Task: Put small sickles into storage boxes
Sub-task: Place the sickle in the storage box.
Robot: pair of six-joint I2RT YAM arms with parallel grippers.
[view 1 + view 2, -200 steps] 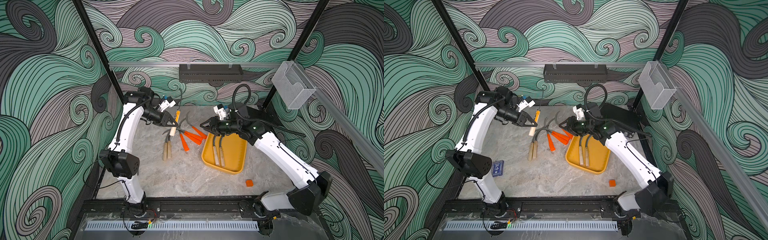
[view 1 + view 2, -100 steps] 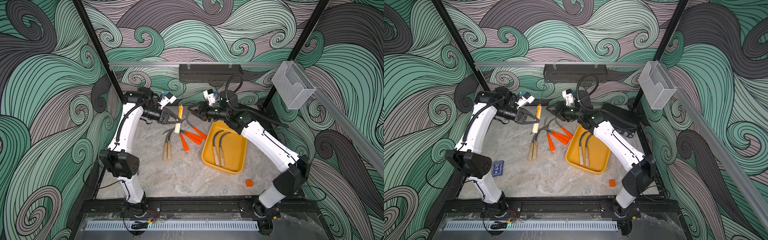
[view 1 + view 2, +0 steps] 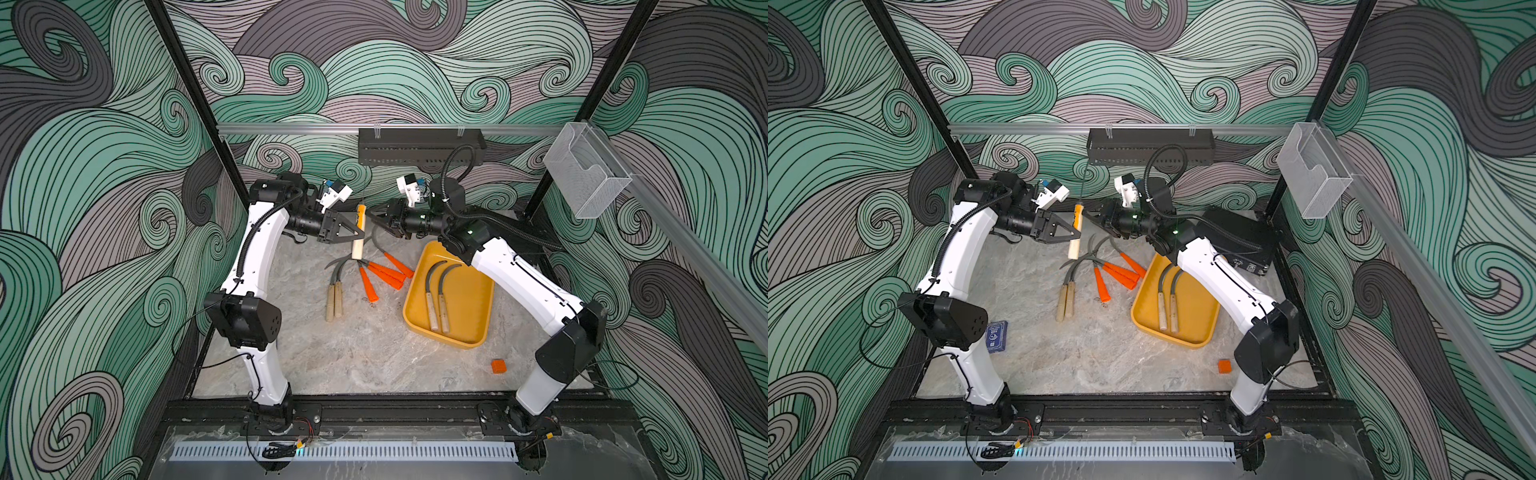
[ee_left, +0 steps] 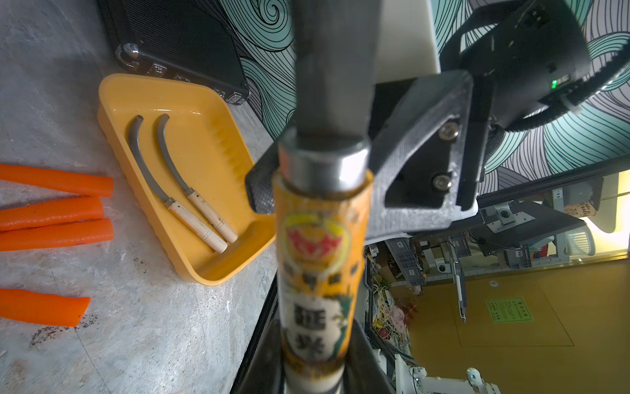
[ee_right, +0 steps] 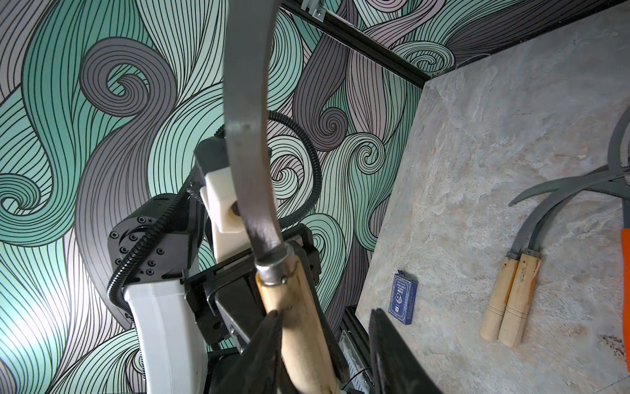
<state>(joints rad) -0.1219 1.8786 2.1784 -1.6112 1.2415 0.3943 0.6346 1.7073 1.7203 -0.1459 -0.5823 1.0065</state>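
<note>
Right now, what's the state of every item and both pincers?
left pincer: shut on the labelled sickle
labelled sickle: held upright, blade up
right pincer: open, just short of its handle
yellow tray: two sickles inside
tray sickles: lying flat, side by side
wooden-handled pair: lying flat, outside tray
four orange-handled sickles: lying flat, outside tray
black case: closed

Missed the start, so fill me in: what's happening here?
The left hand holds a wooden-handled sickle upright above the table, shut on its handle. The right hand is open with its fingers just short of that handle, not yet gripping. Two sickles lie in the yellow tray; two wooden-handled ones and several orange-handled ones lie on the table.
</note>
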